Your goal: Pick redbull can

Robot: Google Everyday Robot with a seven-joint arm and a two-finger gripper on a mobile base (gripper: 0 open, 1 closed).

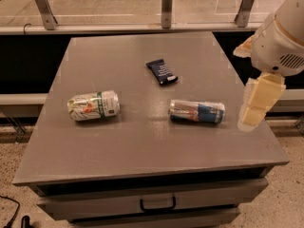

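Observation:
The redbull can [196, 111], slim, blue and silver, lies on its side on the grey table [142, 146], right of centre, its long axis running left to right. My gripper [257, 104] hangs at the right edge of the view, just right of the can and raised above the table's right side. Its cream-coloured fingers point down and a little to the left. It holds nothing.
A fatter white can with a green band [93, 106] lies on its side at the table's left. A small dark blue snack wrapper [161, 71] lies behind the middle. A drawer with a handle [157, 204] is under the front edge. A railing with glass runs behind the table.

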